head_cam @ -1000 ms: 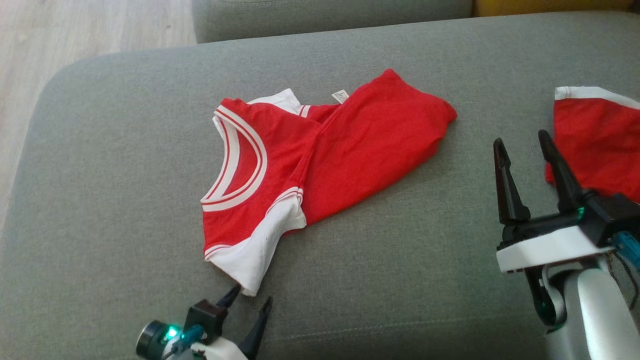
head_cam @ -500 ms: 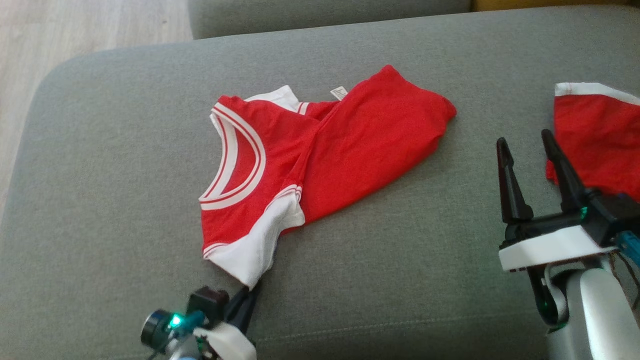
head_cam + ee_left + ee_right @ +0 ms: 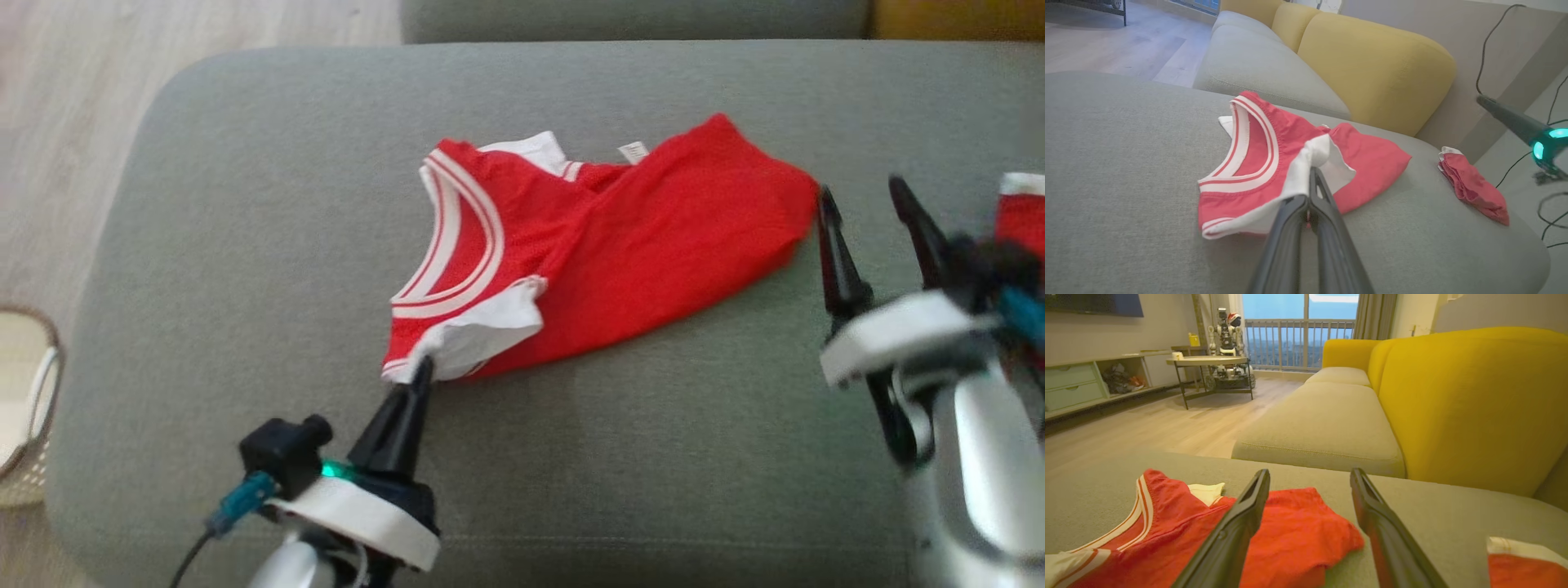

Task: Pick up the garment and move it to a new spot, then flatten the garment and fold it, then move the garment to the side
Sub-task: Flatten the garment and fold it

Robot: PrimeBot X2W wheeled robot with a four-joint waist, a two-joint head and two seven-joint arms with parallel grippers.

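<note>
Where the container stands: a woven basket (image 3: 28, 486) sits on the floor at the left edge of the head view, beside the grey sofa cushion (image 3: 245, 245).
Basket contents: the inside looks pale; whether anything lies in it cannot be told.
Garment: a red garment (image 3: 620, 269) with a white striped neckline and white sleeves lies crumpled near the middle of the cushion, with one white sleeve lifted and bunched on its near side.
Left end effector (image 3: 423, 371): clenched on that white sleeve; in the left wrist view the two fingers lie together with white cloth folded around their tips.
Right end effector (image 3: 865, 204): released, fingers apart with nothing between them, just beside the garment's right hem; blurred in the head view.
Cut off: the basket by the left edge; a second red cloth (image 3: 1020, 220) with a white band by the right edge, partly behind the right end effector.
Hard to make out: the small label (image 3: 633, 151) at the garment's far edge, print unreadable.
Counts: one basket, two red cloths, two end effectors.
</note>
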